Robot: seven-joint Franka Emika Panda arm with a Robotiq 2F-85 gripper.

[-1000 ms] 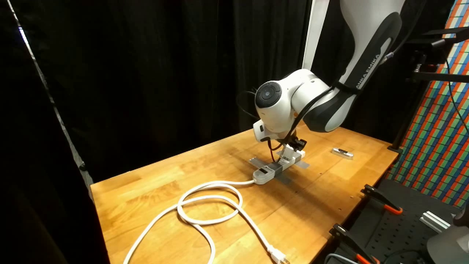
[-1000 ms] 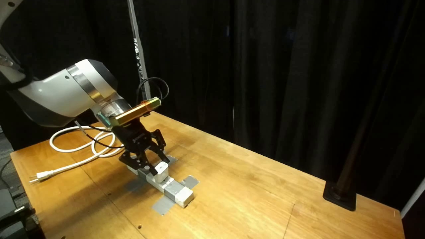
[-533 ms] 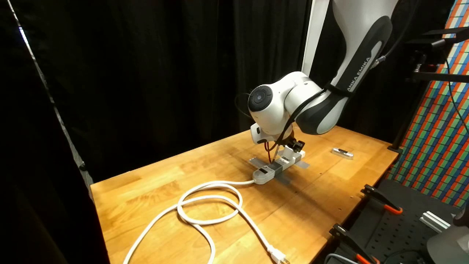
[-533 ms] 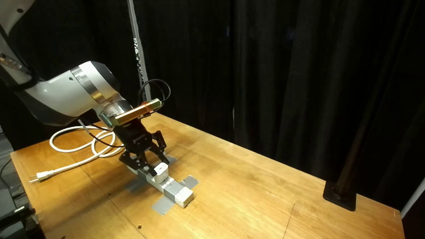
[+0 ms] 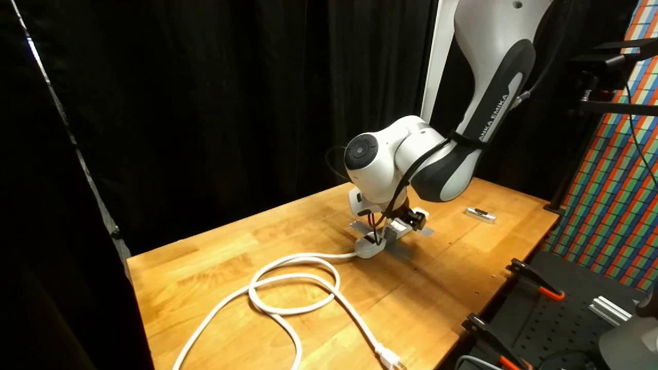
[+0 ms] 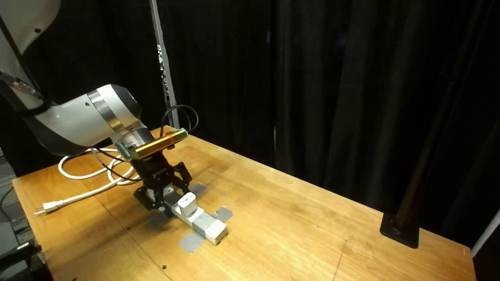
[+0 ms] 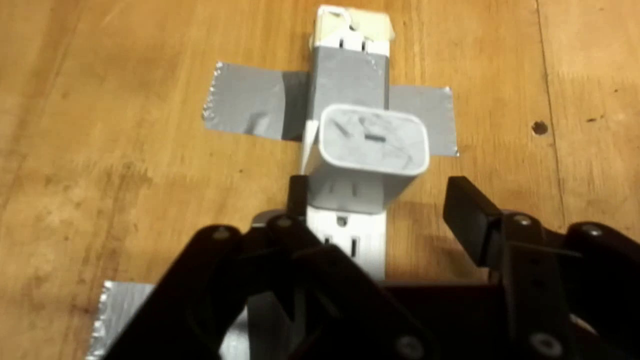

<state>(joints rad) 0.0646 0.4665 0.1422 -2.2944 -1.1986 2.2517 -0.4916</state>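
Note:
A white boxy adapter (image 7: pixel 375 140) stands on the white power strip (image 7: pixel 345 247), over one of its outlets; it also shows in an exterior view (image 6: pixel 187 203). The strip is taped down and shows in both exterior views (image 5: pixel 370 248) (image 6: pixel 216 231). My black gripper (image 7: pixel 381 205) is open and low over the strip, beside the adapter, with nothing between its fingers. One fingertip is close against the adapter's lower side; I cannot tell whether it touches. The other finger is well apart from it. The gripper shows in both exterior views (image 5: pixel 411 217) (image 6: pixel 179 201).
Grey tape (image 7: pixel 250 102) crosses the strip onto the wooden table (image 6: pixel 281 218). The strip's white cord (image 5: pixel 293 310) lies looped on the table, ending in a plug (image 5: pixel 389 357). A small pale object (image 5: pixel 480 214) lies beyond. Clamps (image 5: pixel 537 280) grip the table edge. A black pole base (image 6: pixel 399 230) stands at a corner.
The gripper has moved down and back along the strip toward its cord end, so its fingertips sit lower beside the adapter. The adapter's top looks slightly shifted the same way. The fingers stay open.

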